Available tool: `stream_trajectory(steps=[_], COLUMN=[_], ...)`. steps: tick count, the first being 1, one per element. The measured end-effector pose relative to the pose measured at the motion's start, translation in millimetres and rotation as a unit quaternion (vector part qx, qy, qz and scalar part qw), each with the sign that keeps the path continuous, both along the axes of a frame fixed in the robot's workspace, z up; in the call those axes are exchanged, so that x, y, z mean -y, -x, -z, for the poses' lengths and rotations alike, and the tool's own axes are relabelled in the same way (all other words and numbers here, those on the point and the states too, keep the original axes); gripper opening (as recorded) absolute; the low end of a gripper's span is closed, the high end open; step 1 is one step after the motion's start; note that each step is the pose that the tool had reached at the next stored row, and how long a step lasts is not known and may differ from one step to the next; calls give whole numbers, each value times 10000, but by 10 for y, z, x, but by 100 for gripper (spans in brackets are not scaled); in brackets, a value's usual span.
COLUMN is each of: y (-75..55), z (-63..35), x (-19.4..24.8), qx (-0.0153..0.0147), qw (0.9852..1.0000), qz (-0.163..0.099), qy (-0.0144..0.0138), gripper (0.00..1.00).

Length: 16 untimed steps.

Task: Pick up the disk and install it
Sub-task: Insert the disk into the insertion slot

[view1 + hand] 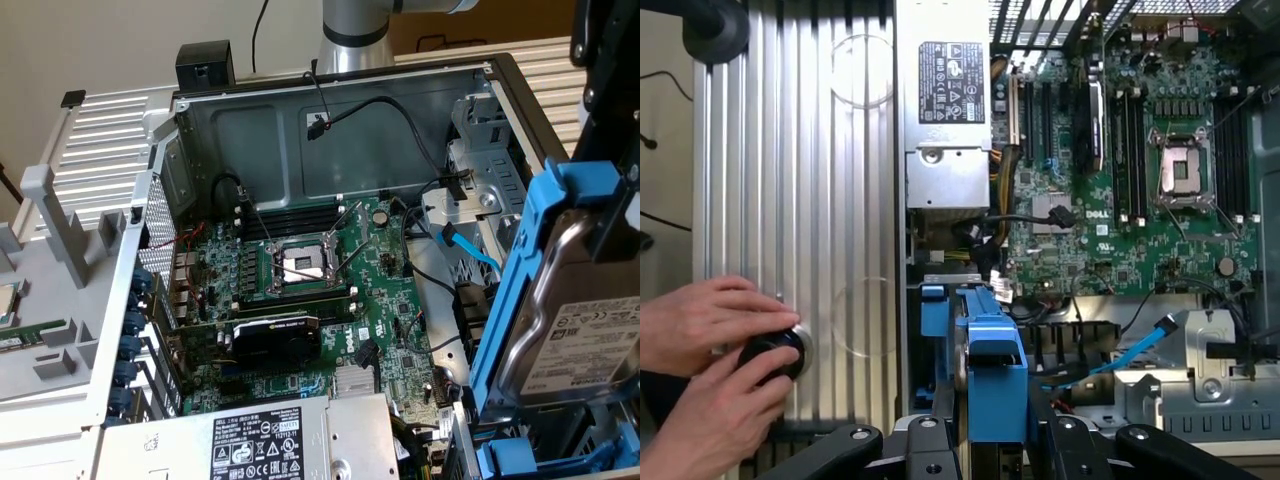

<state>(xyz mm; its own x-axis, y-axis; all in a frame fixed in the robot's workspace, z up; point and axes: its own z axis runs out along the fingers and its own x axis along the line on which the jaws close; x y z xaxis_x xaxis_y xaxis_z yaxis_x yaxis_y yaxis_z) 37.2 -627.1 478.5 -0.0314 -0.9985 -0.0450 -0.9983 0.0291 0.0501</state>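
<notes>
The disk [572, 330] is a silver drive with a white barcode label, framed by bright blue rails. It hangs on edge above the case's corner at the exterior view's right. My gripper [612, 210] comes down from above and is shut on the disk. In the wrist view the black fingers [1065, 445] stand on either side of the disk's blue rail [995, 370]. Beneath the disk lies a blue bay bracket [935, 320] in the case's drive cage [520, 460].
The open case holds the green motherboard [300, 270], a black graphics card [275, 335] and the grey power-supply box [260, 440]. A blue data cable [465, 250] crosses near the cage. A person's hands [710, 370] rest on a black knob [770, 350] on the ribbed table.
</notes>
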Motion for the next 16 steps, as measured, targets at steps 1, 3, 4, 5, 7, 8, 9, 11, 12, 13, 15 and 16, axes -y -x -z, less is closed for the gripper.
stream_trajectory(steps=[1,3,4,5,7,8,9,11,12,13,15,16], y=[0,0,0,0,0,0,0,0,0,0,0,0], z=[6,20,29,36,45,47,51,60,65,67,70,71], x=[0,0,0,0,0,-1,-1,-1,-1,-1,-1,-1], qx=[0,0,0,0,0,0,0,0,0,0,0,0], qw=[10000,10000,10000,10000,10000,10000,10000,10000,10000,10000,10000,10000], qz=[0,0,0,0,0,-1,-1,-1,-1,-1,-1,-1], qy=[0,0,0,0,0,0,0,0,0,0,1,0], gripper=[37,37,37,37,37,37,37,37,37,37,37,37])
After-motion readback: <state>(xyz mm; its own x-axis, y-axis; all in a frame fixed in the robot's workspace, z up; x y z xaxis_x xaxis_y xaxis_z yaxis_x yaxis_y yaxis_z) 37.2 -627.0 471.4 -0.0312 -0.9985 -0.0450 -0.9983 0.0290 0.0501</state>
